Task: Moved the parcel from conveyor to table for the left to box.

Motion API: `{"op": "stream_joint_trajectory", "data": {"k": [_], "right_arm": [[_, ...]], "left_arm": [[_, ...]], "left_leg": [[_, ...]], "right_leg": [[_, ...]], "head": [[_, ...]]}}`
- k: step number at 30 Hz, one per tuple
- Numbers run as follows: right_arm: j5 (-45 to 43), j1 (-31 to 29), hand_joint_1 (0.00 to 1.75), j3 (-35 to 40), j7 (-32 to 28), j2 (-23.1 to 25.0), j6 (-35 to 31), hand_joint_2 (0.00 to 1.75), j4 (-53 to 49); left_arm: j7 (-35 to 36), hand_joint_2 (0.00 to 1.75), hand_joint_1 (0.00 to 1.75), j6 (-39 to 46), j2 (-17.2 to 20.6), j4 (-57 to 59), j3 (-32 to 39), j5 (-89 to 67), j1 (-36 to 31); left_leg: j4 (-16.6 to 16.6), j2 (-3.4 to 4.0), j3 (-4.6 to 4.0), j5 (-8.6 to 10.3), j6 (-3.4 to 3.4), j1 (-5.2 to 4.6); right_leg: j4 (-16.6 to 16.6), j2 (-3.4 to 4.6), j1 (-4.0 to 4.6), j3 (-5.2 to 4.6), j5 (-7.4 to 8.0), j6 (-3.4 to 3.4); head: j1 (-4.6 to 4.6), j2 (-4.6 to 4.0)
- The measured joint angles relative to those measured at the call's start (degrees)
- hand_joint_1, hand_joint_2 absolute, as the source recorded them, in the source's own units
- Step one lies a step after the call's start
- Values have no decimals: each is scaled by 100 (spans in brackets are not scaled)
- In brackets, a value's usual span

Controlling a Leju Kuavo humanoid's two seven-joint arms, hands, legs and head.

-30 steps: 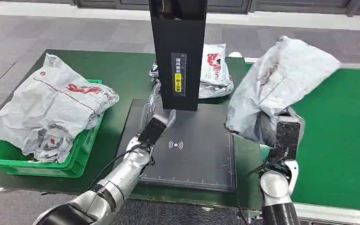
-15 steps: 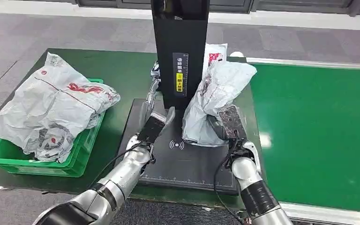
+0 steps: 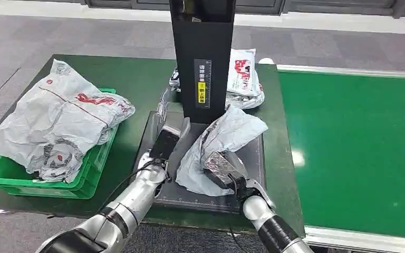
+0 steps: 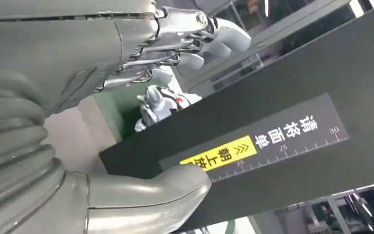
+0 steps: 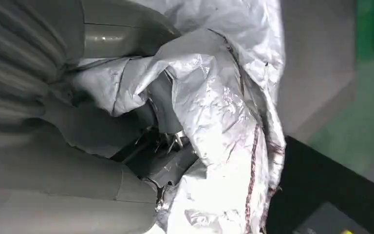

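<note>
From the head view, the parcel (image 3: 219, 142), a crinkly grey bag, lies on the black pad (image 3: 153, 132) in the middle of the dark green table (image 3: 137, 84). The right hand (image 3: 222, 169) is letting go of the parcel at its near end, with its fingers tucked into the bag. The left hand (image 3: 164, 143) sits just beside the parcel, over the left part of the pad, and its fingers are apart and hold nothing. A tall black post (image 3: 203, 58) with a yellow label stands at the back of the pad, right behind the parcel and both hands. Another bag with red print (image 3: 242, 79) lies behind the post. A green crate (image 3: 92, 171) stands at the left of the table, full of big grey bags (image 3: 58, 121) that spill over its rim. The bright green conveyor (image 3: 358, 147) runs along the right side.

From the left wrist view, the left hand (image 4: 126, 97) is spread, thumb far from the other fingers (image 4: 195, 34). The black post (image 4: 292, 131) with its ruler marks is very close in front. A small bit of a bag (image 4: 158, 102) shows past it.

From the right wrist view, the right hand (image 5: 78, 136) is wrapped in the shiny parcel (image 5: 219, 122), which hides most of its fingers. A corner of the black pad (image 5: 316, 195) shows beyond the bag.
</note>
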Motion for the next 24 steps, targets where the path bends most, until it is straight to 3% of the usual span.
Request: {"op": "stream_joint_trajectory", "data": {"k": [6, 14, 24], "right_arm": [[-171, 446, 0, -52, -61, -114, -699, 0, -624], [-239, 1380, 0, -711, -623, -186, -2141, 0, -2473], [-697, 1857, 0, -1248, -822, -260, -2197, 0, -3213]], "left_arm": [[37, 175, 0, 76, 79, -120, 0, -142, 88], [37, 175, 0, 74, 120, -105, -20, -437, 113], [90, 175, 0, 57, 120, 81, -291, -811, 109]], "left_leg": [[0, 0, -1, 0, 0, 0], [0, 1, -6, -3, 2, 0], [0, 5, -5, -4, 2, -1]], "right_leg": [[-1, -1, 0, -1, 0, 0], [-2, 0, 0, -7, -1, 1], [-3, 4, -1, -9, -1, 1]], "head": [[0, 0], [0, 0], [0, 0]]}}
